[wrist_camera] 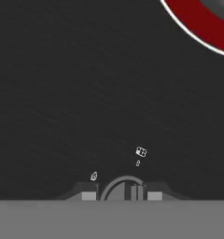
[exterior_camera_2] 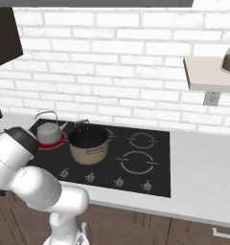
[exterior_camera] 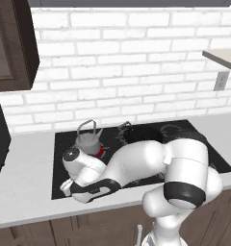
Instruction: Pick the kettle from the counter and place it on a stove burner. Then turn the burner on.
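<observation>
Kettle (exterior_camera_2: 49, 132), squat and silver-grey with a thin arched wire handle, sits at the left of the right base view on a stove burner (exterior_camera_2: 62, 139) that glows red in the smooth black glass cooktop (exterior_camera_2: 155, 184). Just beside it stands a rounded tan pot (exterior_camera_2: 88, 143) with a dark inside. The pale matte counter (exterior_camera_2: 203, 177) frames the glass. In the hand view, the pincer (wrist_camera: 122, 193) hangs over a small round grey knob (wrist_camera: 123, 189); I cannot tell its jaw state.

Kettle (exterior_camera_2: 48, 132) dull grey metal; cooktop (exterior_camera_2: 155, 143) glossy blk glass; counter (exterior_camera_2: 203, 177) smooth matt.
</observation>
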